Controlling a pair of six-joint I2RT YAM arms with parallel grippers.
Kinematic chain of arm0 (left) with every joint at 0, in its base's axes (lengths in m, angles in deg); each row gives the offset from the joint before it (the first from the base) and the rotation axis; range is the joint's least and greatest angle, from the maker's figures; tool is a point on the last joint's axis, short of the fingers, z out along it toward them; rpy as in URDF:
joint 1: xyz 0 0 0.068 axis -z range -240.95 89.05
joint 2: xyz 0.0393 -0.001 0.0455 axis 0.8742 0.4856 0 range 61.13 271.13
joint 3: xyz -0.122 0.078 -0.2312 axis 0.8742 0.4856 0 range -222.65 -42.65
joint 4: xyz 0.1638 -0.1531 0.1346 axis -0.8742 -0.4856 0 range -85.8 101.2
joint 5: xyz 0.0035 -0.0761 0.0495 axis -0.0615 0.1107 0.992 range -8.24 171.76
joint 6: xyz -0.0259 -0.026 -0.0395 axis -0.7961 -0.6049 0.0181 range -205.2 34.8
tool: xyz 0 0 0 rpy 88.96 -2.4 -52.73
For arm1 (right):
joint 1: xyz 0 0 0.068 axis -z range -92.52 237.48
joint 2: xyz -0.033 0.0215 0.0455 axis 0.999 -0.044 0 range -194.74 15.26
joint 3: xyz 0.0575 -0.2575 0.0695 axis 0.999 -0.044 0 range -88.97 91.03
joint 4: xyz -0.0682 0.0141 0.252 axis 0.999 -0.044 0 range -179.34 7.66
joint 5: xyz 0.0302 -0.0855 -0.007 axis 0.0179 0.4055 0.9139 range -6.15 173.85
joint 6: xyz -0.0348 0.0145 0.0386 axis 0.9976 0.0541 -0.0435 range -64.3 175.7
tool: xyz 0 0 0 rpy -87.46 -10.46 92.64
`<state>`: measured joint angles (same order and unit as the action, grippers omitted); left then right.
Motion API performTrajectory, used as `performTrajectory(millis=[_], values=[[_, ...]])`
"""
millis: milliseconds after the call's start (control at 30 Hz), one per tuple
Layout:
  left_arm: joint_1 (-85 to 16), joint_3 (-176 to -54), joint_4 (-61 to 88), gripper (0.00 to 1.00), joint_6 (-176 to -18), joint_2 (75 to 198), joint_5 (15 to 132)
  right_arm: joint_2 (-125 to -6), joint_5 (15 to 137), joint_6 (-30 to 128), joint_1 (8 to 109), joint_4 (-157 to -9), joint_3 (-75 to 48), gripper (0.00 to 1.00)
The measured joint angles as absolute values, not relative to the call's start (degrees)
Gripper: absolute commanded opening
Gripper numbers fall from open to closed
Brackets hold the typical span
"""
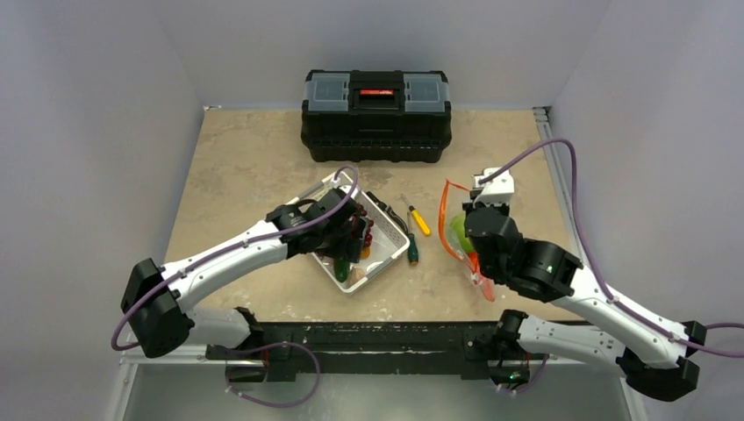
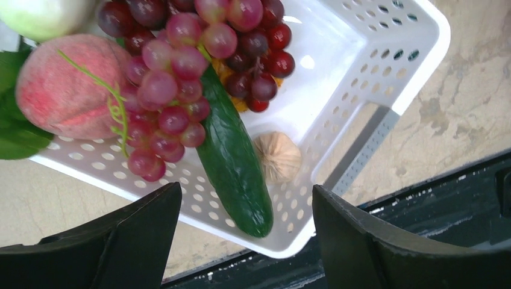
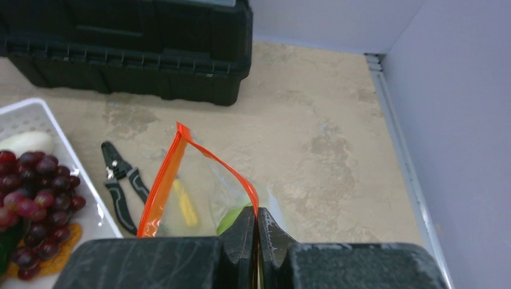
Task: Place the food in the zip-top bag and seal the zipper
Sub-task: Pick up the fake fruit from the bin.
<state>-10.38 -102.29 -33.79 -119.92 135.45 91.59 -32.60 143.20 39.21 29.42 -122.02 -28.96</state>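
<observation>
Left wrist view: L gripper (image 2: 244, 191) has its jaws spread wide w/ nothing clamped, hovering over the near corner of the white slotted basket (image 2: 385, 60). Frame ctr, the green cucumber (image 2: 232, 162) lies on the basket floor. A tan ridged nut-like piece (image 2: 277, 156) sits just beside it on the right. The dark red grapes (image 2: 175, 90) are piled over the cucumber's far end, upper ctr, w/ an orange chunk (image 2: 236, 103) peeking from under them. The pink peach (image 2: 63, 87) touches the grapes at left. The pale green cabbage (image 2: 42, 15) is in the upper left corner.

Right wrist view: R gripper (image 3: 256, 232), btm ctr, is pinched tight on the mouth edge of the zip-top bag (image 3: 205, 192). The orange-red zipper (image 3: 159, 186) rises from the fingers to a peak, then drops to lower left, so the mouth stands open. A green piece (image 3: 232, 220) is inside the bag by the fingers. A yellow screwdriver handle (image 3: 185, 205) shows thru the plastic. The black pruning shears (image 3: 120, 186) lie left of the bag on the table (image 3: 325, 138). The black toolbox (image 3: 120, 42) runs across the top left.

Top view: basket at ctr, bag right of ctr, green-handled screwdriver (image 1: 411, 248) btwn them.
</observation>
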Motion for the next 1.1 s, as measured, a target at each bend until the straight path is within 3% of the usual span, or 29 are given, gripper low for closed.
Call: performTrajectory(millis=[267, 433, 667, 1100], values=[[-20.0, -105.0, -32.8, 0.76, -117.4, 136.9, 89.9, -37.3, 135.4, 37.2, 29.4, -116.5, -36.7, 0.0], [-27.0, -105.1, -31.4, 0.61, -116.6, 136.8, 88.8, -38.1, 132.9, 36.5, 29.4, -114.8, -37.3, 0.0], [-33.6, -105.8, -31.4, 0.51, -113.7, 139.0, 89.5, -35.7, 132.2, 36.5, 29.4, -113.9, -37.4, 0.0], [-33.8, -107.5, -31.6, 0.66, -111.0, 150.4, 91.0, -35.5, 131.8, 36.5, 29.4, -113.9, -37.4, 0.0]])
